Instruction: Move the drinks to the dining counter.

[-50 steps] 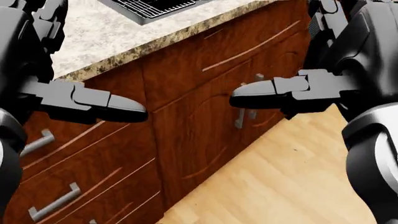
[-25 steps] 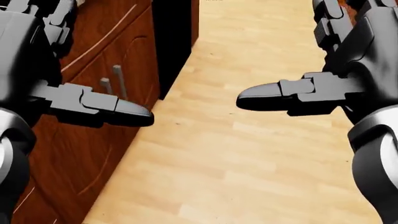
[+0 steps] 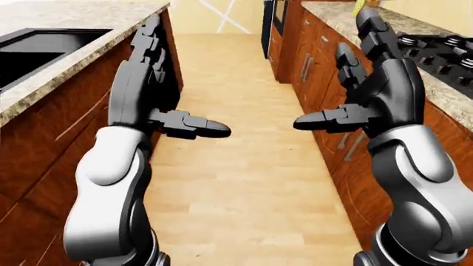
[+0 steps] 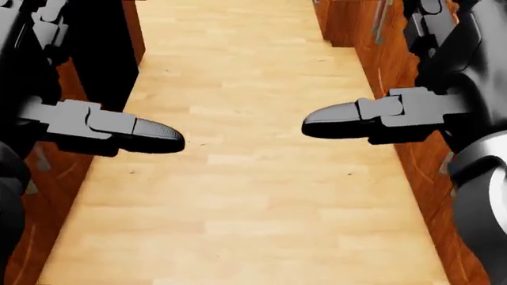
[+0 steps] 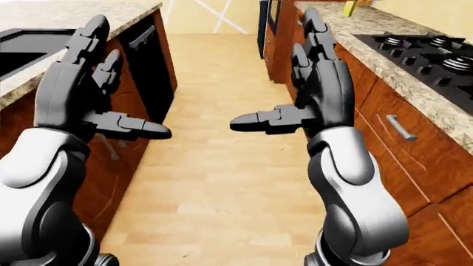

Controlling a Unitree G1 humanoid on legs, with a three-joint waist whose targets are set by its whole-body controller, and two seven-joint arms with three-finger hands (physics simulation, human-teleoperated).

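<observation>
floor [image 4: 254, 196]: light wood | cabinets [image 5: 421, 155]: dark wood both sides | countertops [image 3: 66, 16]: speckled granite

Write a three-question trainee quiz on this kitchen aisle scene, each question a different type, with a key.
1. True or false: the left hand holds a drink.
2. Which side of the left-eye view shows the stove? A) left B) right C) neither
3. Fill in: between the wooden cabinets runs a light wood ____.

Key:
1. False; both it and the right hand are open and empty, and no drinks show.
2. B; the sink is on the left.
3. floor
</observation>
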